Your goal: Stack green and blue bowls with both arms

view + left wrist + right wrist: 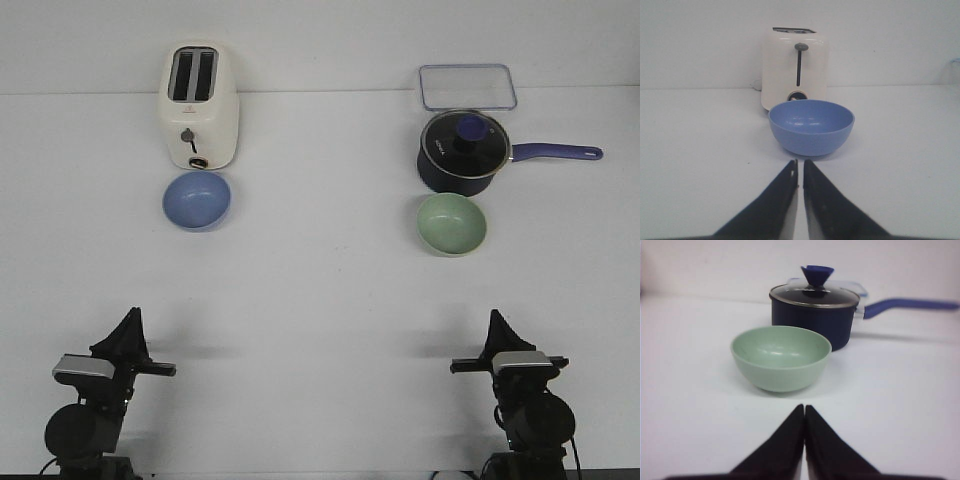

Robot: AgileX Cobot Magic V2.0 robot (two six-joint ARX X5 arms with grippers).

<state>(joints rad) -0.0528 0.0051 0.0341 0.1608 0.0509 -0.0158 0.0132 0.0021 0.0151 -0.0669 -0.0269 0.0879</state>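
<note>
The pale blue bowl (197, 200) sits upright on the white table just in front of the toaster; it also shows in the left wrist view (811, 126). The pale green bowl (451, 223) sits upright in front of the saucepan; it also shows in the right wrist view (781, 357). My left gripper (132, 318) is at the near left, shut and empty, well short of the blue bowl; its tips (800, 162) point at it. My right gripper (494, 318) is at the near right, shut and empty, its tips (804, 407) pointing at the green bowl.
A cream toaster (199, 105) stands at the far left behind the blue bowl. A dark navy saucepan (463, 152) with a glass lid stands behind the green bowl, its handle (556, 153) pointing right. A clear plastic container (467, 86) lies behind it.
</note>
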